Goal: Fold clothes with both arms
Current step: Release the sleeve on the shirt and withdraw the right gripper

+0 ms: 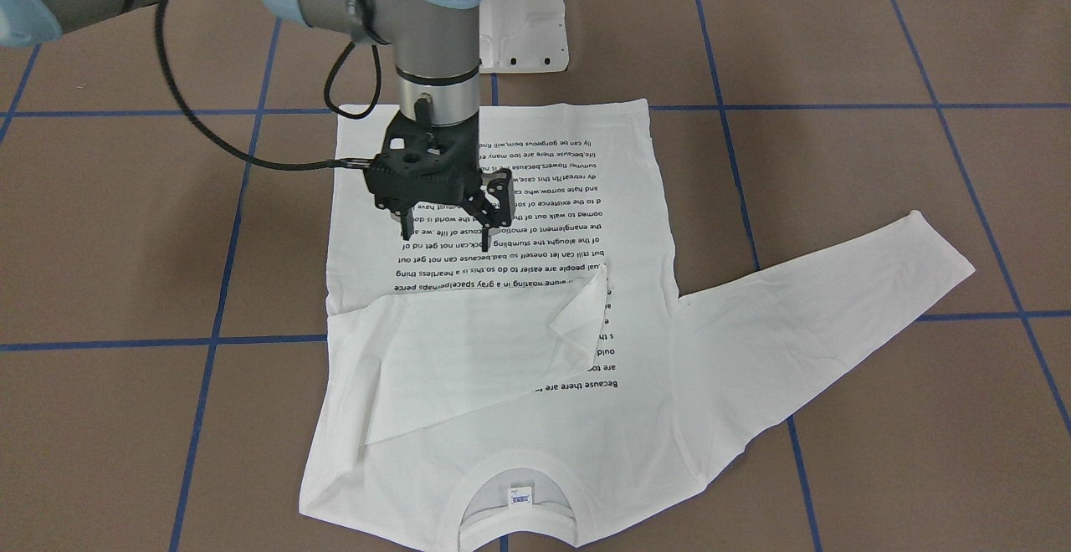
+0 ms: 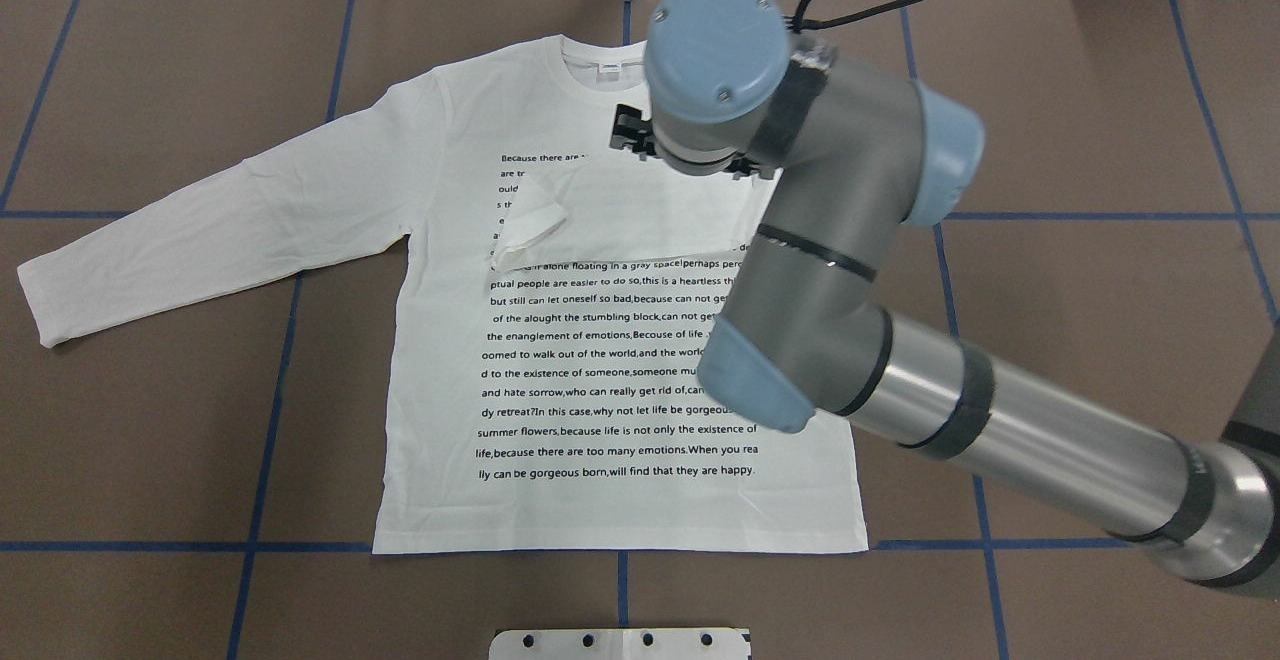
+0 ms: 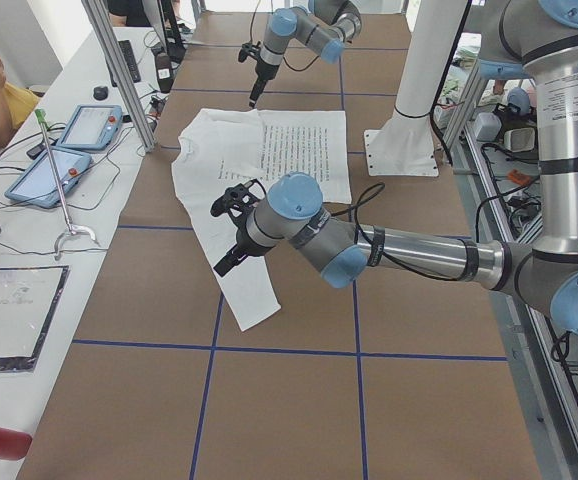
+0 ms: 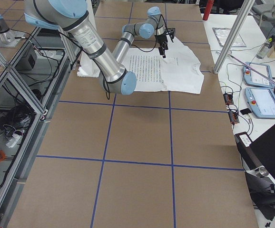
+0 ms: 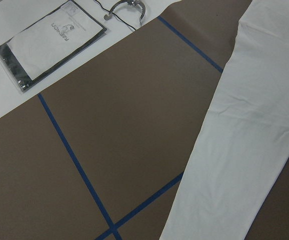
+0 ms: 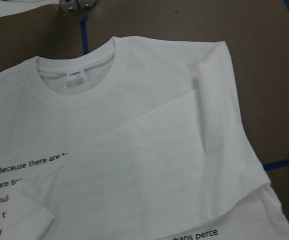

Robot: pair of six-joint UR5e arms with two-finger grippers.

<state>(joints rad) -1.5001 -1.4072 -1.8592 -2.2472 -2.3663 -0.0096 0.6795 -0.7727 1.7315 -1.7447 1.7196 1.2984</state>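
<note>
Right claw [image 1: 445, 238] hangs spread and empty well above the printed chest of the shirt [image 2: 620, 420]. The left claw [image 3: 227, 258] is spread too; it hovers out toward 9 o'clock, and its camera looks down on the left sleeve [image 2: 220, 230].

Seen from behind the robot, the shirt lies flat and print up on the bench [image 2: 1100, 270], collar [image 2: 600, 55] at 12 o'clock and hem [image 2: 620, 545] at 6. The right sleeve [image 2: 640, 210] lies folded across the chest with its curled cuff toward 9 o'clock, while the left sleeve stretches out flat toward 9.

Sleeve folding looks half done. The next move probably calls for the left claw to drop, pinch the left sleeve near its cuff and carry it toward 3 o'clock over the chest without dragging the body.
</note>
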